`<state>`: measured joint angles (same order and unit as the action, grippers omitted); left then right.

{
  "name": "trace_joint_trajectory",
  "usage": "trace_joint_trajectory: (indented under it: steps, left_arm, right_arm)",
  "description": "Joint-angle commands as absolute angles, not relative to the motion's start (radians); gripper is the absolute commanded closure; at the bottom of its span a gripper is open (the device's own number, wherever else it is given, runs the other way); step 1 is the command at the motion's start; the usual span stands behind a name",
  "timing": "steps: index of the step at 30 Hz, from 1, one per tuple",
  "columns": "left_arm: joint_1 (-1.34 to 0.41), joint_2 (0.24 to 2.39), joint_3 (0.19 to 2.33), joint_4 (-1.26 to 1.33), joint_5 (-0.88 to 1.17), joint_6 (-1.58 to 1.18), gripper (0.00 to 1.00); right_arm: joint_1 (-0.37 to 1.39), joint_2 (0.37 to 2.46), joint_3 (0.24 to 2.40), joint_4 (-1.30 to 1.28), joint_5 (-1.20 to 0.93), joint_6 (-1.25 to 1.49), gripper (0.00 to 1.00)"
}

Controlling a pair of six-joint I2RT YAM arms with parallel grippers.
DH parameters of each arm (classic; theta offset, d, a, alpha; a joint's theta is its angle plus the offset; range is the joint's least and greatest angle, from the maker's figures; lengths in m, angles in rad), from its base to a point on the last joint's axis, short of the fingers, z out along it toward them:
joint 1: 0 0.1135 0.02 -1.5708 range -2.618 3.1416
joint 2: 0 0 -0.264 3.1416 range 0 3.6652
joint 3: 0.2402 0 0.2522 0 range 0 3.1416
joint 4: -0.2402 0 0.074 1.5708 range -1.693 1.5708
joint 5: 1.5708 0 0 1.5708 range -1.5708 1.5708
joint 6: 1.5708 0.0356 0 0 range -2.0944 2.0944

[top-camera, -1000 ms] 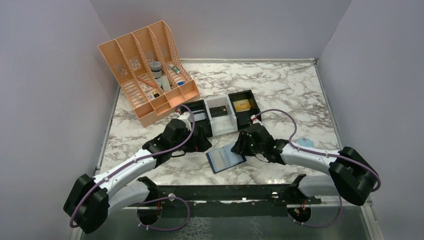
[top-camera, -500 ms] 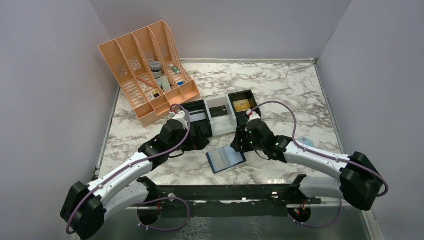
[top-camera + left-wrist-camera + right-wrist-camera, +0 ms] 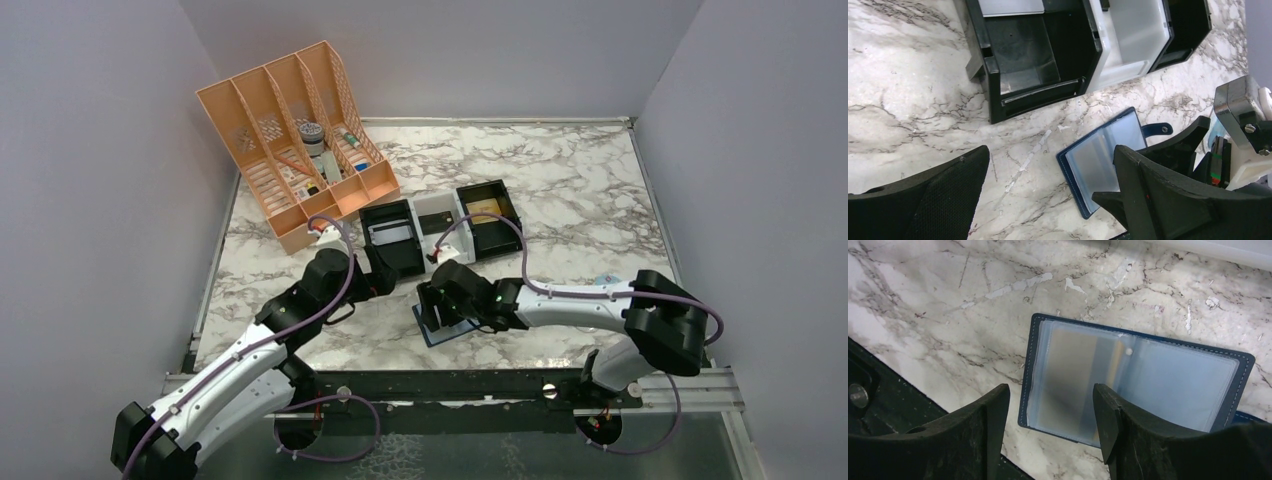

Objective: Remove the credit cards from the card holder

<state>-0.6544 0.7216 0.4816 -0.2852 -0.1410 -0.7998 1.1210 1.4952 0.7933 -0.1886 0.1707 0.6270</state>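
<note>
**Hovering open right gripper over the opened card holder**

Top view: the right gripper (image 3: 432,312) sits low over the card holder (image 3: 455,331). The holder lies opened flat on the surface (image 3: 580,180), directly beneath the gripper, and only its near edge shows past it. The left gripper (image 3: 380,280) hangs apart to the side, pointing at a black tray (image 3: 400,258). It looks parked there to leave the other arm room. A gold-tan card (image 3: 483,208) lies in the second black tray (image 3: 512,215), well ahead of the right gripper and past the white tray (image 3: 435,215). That is probably the drop spot, so at least one card seems to be out.

Left wrist view: the left gripper's jaws are wide apart, with bare surface and part of the holder between them. The holder lies ahead and towards the right, untouched. A grey flat piece sits in the black tray ahead; I can't tell if it is a card.

Right wrist view: the jaws are parted and empty, straddling one page of the holder from above. A tan-grey shape shows through that frosted pocket, likely a card inside. The other page looks plain blue-grey.

The holder lies flat so the pockets face up, and the gripper is lined up over the loaded pocket for a pick. A thin card in a sleeve is hard to pinch. Nothing pins the holder, so it may slide.
</note>
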Motion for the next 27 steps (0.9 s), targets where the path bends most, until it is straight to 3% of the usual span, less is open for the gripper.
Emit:
trace_joint_trajectory:
  steps: [1, 11, 16, 27]
  left_arm:
    - [-0.649, 0.701, 0.468, -0.32, -0.202, -0.814, 0.01]
    - [-0.649, 0.737, 0.477, -0.318, -0.192, -0.794, 0.01]
    - [-0.649, 0.741, 0.479, -0.317, -0.186, -0.788, 0.01]
    - [-0.649, 0.772, 0.488, -0.285, -0.157, -0.782, 0.01]
  right_arm:
    - [1.133, 1.542, 0.841, -0.217, 0.235, 0.6, 0.37]
    - [1.141, 1.659, 0.899, -0.3, 0.271, 0.609, 0.36]
    - [1.141, 1.712, 0.923, -0.388, 0.321, 0.677, 0.44]
    - [1.111, 1.625, 0.847, -0.25, 0.207, 0.697, 0.59]
